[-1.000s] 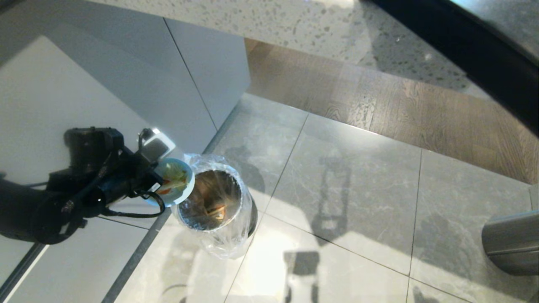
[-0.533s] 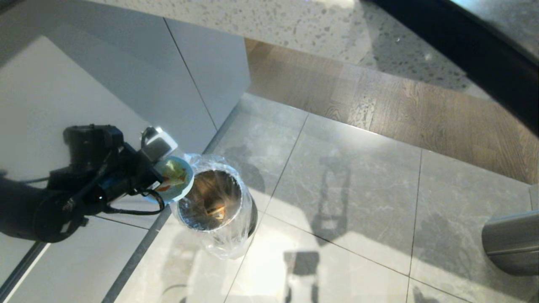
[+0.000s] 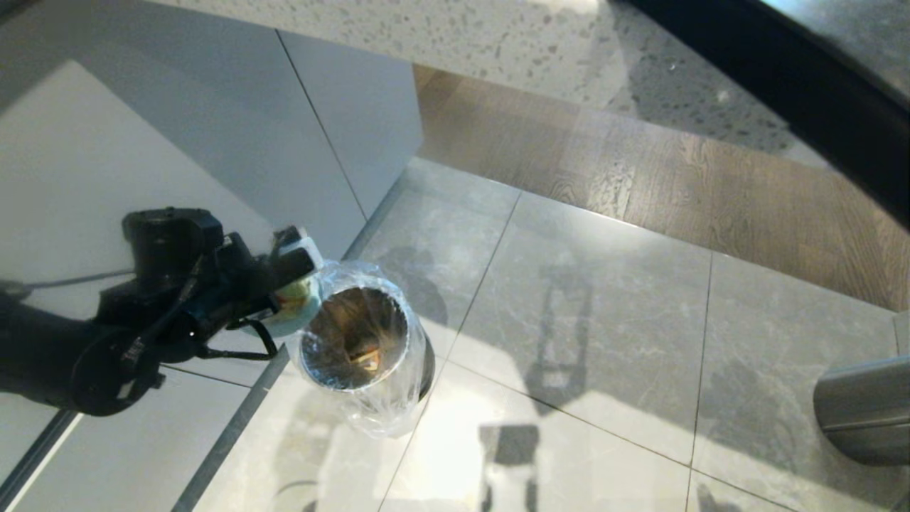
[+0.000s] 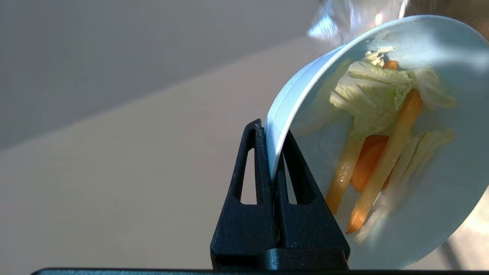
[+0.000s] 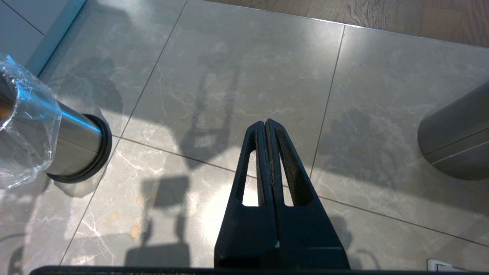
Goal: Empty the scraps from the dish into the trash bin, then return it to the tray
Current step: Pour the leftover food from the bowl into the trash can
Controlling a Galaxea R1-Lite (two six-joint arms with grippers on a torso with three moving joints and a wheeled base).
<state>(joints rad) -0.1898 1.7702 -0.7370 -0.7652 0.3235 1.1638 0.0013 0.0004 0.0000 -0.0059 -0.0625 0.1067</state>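
Left end effector [image 4: 272, 152] tilts dish [image 4: 420, 229] beside trash bin [image 3: 355, 338] rim.

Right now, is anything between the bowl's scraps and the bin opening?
Nothing visible. The left gripper pinches the rim of the tilted bowl at the bin edge; the bin's mouth is open, and the scraps lie in the bowl.

One dish [image 4: 420, 214] holding one heap of scraps [image 4: 376, 126]. One trash bin [image 3: 359, 341], bag-lined. Two grippers: left gripper [image 4: 272, 152], right gripper [image 5: 266, 126].
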